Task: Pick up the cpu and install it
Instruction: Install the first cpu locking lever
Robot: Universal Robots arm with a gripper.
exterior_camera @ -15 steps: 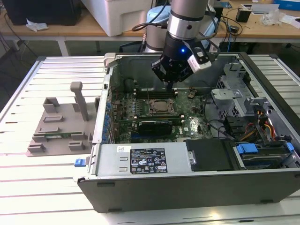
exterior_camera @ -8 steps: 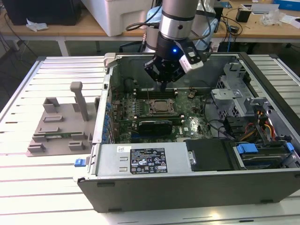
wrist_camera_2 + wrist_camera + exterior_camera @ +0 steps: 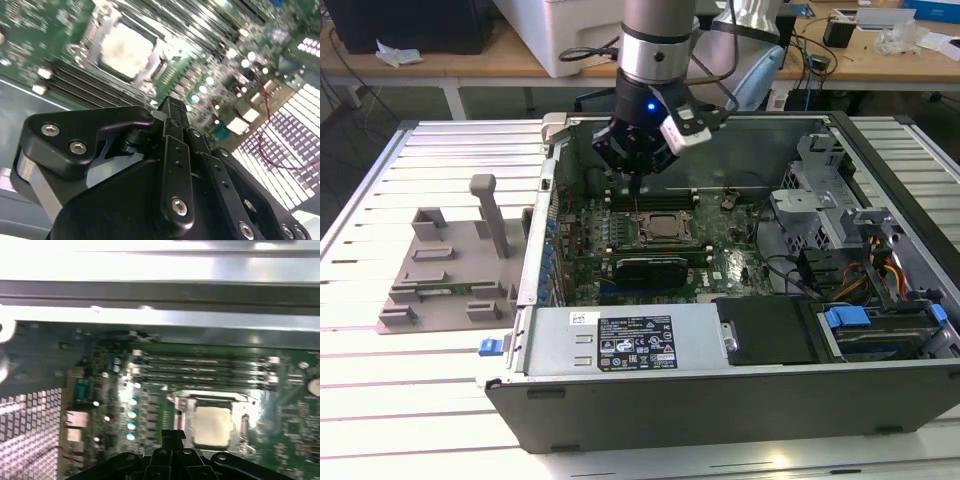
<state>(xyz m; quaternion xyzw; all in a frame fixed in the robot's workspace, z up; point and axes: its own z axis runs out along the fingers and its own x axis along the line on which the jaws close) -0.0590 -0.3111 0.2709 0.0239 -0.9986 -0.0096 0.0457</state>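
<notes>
Silvery cpu (image 3: 212,426), one, sat in the single socket (image 3: 210,422) on the motherboard (image 3: 640,240); one gripper (image 3: 638,178) hovered above the socket, fingers closed, empty.

We seem to be in a robotics lab or electronics workshop: an open computer case (image 3: 740,340) lies on a slatted metal table (image 3: 400,400), and behind it wooden benches (image 3: 880,60) (cluttered with cables and small boxes) carry equipment
</notes>
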